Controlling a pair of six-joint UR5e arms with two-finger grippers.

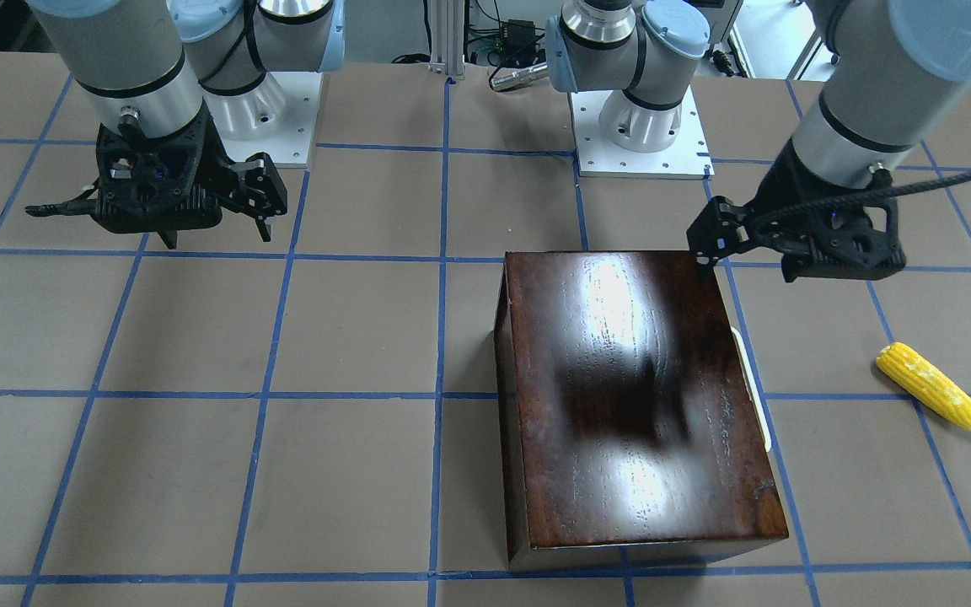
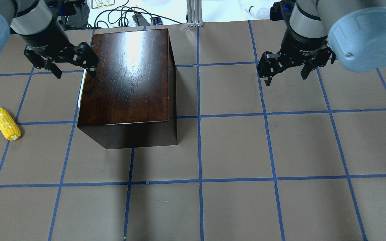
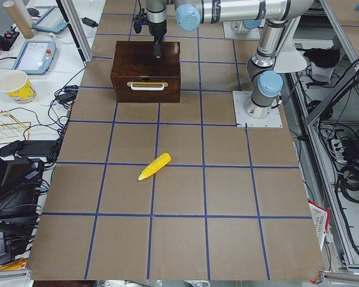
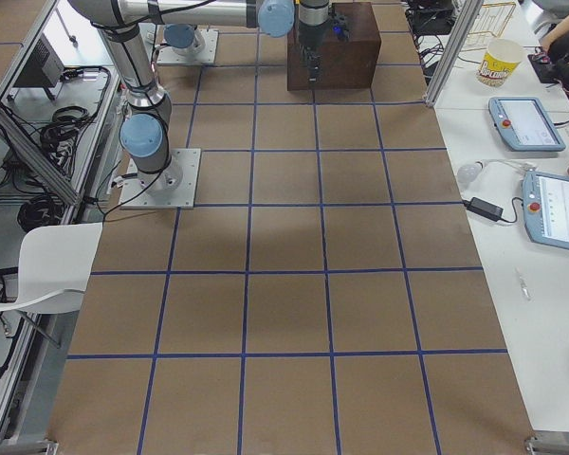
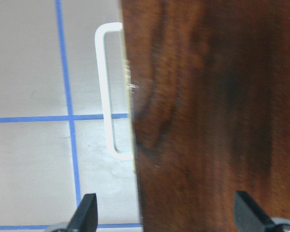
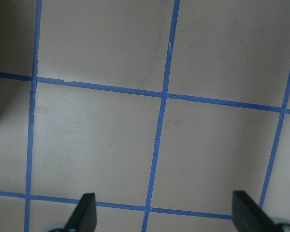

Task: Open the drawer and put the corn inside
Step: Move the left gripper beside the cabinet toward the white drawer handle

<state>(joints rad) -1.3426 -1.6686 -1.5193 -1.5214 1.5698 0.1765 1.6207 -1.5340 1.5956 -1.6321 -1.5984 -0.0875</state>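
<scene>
drawer (image 3: 145, 91) shut, corn (image 1: 934, 389) out on tbl (image 1: 199, 337)

Overhead you see only a sliver of the drawer handle (image 2: 81, 97) at the box's (image 2: 126, 77) nine o'clock edge; the rest is hidden.

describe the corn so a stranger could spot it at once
Find the dark wooden box on the blue-gridded table. Out from the side with its white handle, apart from the box, lies the corn. It is the only bright yellow thing on that table: a tapered, bumpy cob.
</scene>
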